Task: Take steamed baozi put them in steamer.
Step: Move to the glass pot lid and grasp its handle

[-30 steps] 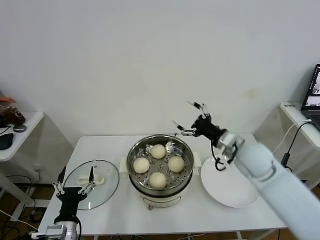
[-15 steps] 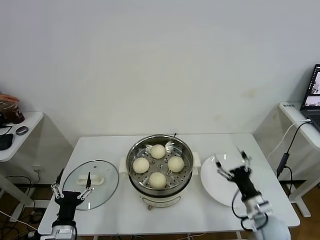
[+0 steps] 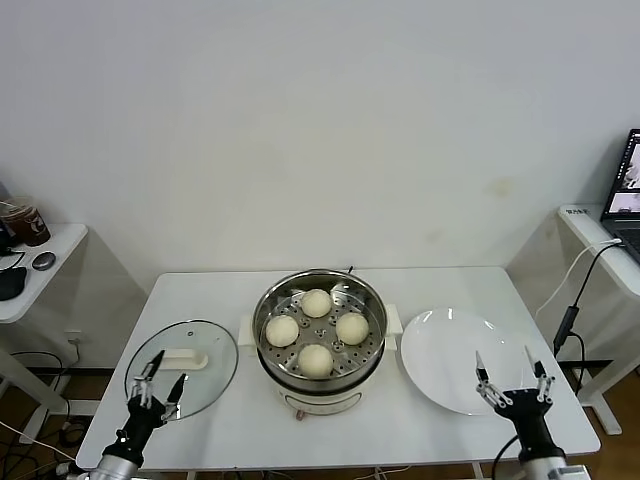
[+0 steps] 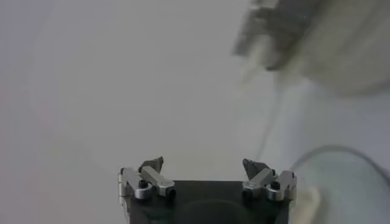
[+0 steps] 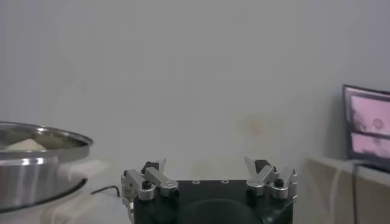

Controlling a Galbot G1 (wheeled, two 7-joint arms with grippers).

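Resting in the steamer (image 3: pixel 320 330), four steamed baozi (image 3: pixel 316 360) lay well apart from the released, empty left gripper (image 3: pixel 157 383) and right gripper (image 3: pixel 511 377).

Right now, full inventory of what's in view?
baozi: 4, cream-white, in the steamer
steamer: 1, steel on cream base, table centre
lid: 1, glass with white handle, flat on the table left of the steamer
plate: 1, white, bare, right of the steamer
table: 1, white, under it all
side tables: 2, white, far left and far right
laptop: 1, on the right side table
left gripper: open, near table edge, over the lid's rim
right gripper: open, near table edge, over the plate's rim
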